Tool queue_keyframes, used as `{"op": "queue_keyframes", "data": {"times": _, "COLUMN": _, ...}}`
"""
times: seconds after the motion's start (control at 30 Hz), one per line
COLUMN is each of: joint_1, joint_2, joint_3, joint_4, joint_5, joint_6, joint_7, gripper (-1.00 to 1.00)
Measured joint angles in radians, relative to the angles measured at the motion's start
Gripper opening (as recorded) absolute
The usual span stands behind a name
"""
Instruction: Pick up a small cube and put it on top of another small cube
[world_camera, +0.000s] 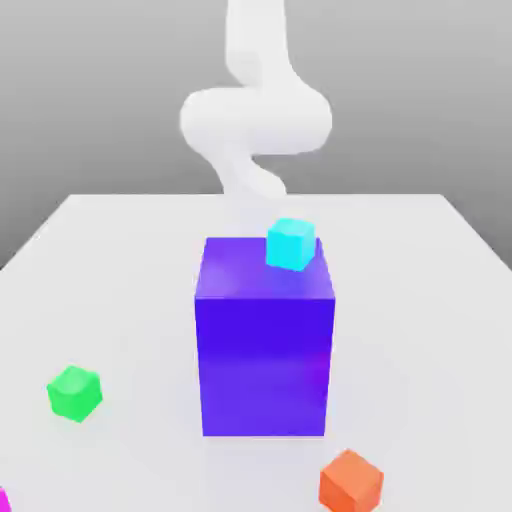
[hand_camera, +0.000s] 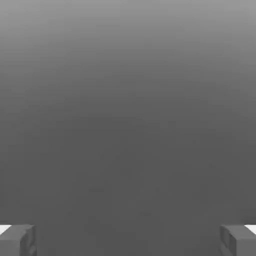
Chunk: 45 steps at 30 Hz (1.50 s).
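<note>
A big block (world_camera: 265, 345) stands in the middle of the table (world_camera: 420, 280). On its top, at the far corner toward the exterior view's right, sits a small cube (world_camera: 292, 244). Near and well to the exterior view's left lies another small cube (world_camera: 74, 393), apart from the block. Nearer still, to the exterior view's right, a third cube (world_camera: 351, 482) rests by the near edge. Behind the block, at the far side, rises the arm (world_camera: 256, 115).
</note>
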Motion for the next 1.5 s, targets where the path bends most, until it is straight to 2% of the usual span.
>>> {"op": "queue_keyframes", "data": {"times": 0.33, "joint_1": -0.044, "joint_2": 0.367, "joint_3": -0.108, "joint_4": 0.069, "joint_5": 0.040, "joint_6": 0.069, "joint_7": -0.012, "gripper": 0.00}}
{"op": "queue_keyframes", "data": {"times": 0.63, "joint_1": -0.114, "joint_2": 0.695, "joint_3": -0.191, "joint_4": 0.131, "joint_5": 0.115, "joint_6": 0.128, "joint_7": -0.051, "gripper": 0.00}}
{"op": "queue_keyframes", "data": {"times": 1.07, "joint_1": -0.260, "joint_2": 1.170, "joint_3": -0.232, "joint_4": 0.221, "joint_5": 0.213, "joint_6": 0.212, "joint_7": -0.099, "gripper": 0.00}}
{"op": "queue_keyframes", "data": {"times": 1.2, "joint_1": -0.301, "joint_2": 1.315, "joint_3": -0.203, "joint_4": 0.255, "joint_5": 0.252, "joint_6": 0.293, "joint_7": -0.124, "gripper": 0.00}}
{"op": "queue_keyframes", "data": {"times": 1.23, "joint_1": -0.309, "joint_2": 1.345, "joint_3": -0.193, "joint_4": 0.262, "joint_5": 0.262, "joint_6": 0.315, "joint_7": -0.131, "gripper": -1.00}}
{"op": "queue_keyframes", "data": {"times": 1.5, "joint_1": -0.304, "joint_2": 1.327, "joint_3": -0.200, "joint_4": 0.257, "joint_5": 0.257, "joint_6": 0.300, "joint_7": -0.128, "gripper": -1.00}}
